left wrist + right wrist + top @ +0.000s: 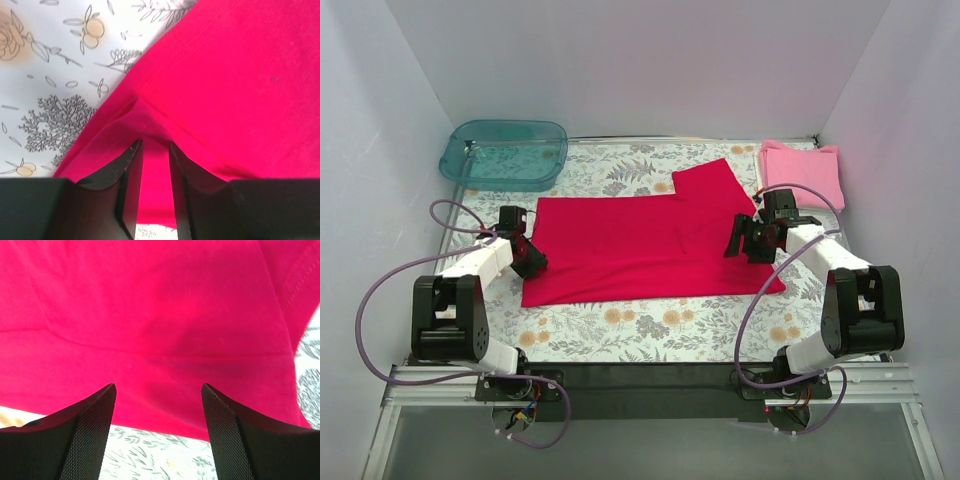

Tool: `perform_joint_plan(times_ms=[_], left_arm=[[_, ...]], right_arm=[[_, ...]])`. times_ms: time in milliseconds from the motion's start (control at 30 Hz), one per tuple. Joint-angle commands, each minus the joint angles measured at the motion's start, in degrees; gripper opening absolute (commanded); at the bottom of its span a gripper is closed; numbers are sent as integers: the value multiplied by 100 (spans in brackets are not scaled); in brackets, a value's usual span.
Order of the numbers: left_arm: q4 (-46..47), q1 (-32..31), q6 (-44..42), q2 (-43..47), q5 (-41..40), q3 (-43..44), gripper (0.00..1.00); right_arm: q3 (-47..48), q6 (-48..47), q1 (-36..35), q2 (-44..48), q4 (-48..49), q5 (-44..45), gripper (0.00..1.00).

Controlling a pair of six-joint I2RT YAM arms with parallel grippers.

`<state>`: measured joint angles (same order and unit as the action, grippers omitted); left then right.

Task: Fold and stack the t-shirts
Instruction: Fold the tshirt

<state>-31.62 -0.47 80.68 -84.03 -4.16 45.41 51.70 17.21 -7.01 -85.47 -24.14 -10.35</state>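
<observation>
Over the counter, seen from above: the red shirt (640, 245) lies spread flat on the flowered counter (620, 325) and spans the space between the two pincers. The pink shirt (802, 172) sits folded beyond the right pincer. A teal tub (505, 152) stands beyond the left pincer.
Left pincer, from above: the left pincer (528, 258) is down at the shirt's edge on its own side.
Right pincer, from above: the right pincer (740, 243) hangs over the cloth, just inside the opposite edge.
Left wrist view: the fingers are drawn nearly together but hold nothing yet; a raised ridge of the red shirt lies just ahead of the tips. Bare counter lies ahead and to the pincer's left.
Right wrist view: the fingers are spread wide with nothing between them. Red cloth lies ahead of the tips, and a strip of counter shows just under them.
Handling, as a judgement: the shirt looks light, limp and unbreakable, and it will sag and crease wherever it is unsupported. It is best taken at a hem or corner, catching both layers and keeping it taut between the pincers.
Writing: no brand, label or lettering is readable in any view.
</observation>
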Motion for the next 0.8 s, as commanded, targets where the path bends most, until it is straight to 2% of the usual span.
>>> perform_joint_plan(times_ms=[0,200,400,500,567,667,767], left_arm=[[191,29,18,-43,-260,328,26],[191,38,0,-245,-331,627,11],[182,38,9,-456,-278,680,6],[-2,30,96,-404,-252,785,11],[-273,38,236,-229,-347,820,23],[-503,38,351,105,-532,785,32],[-521,29,378,264,-612,663,33]], right_arm=[[-160,-227,68,320,-38,252,63],[-582,-332,182,461,-47,560,64],[-846,-368,314,540,-47,631,64],[-872,-368,349,593,-47,622,63],[-872,-359,340,628,-47,622,64],[-872,-368,358,681,-56,622,64],[-881,-359,358,690,-56,613,64]])
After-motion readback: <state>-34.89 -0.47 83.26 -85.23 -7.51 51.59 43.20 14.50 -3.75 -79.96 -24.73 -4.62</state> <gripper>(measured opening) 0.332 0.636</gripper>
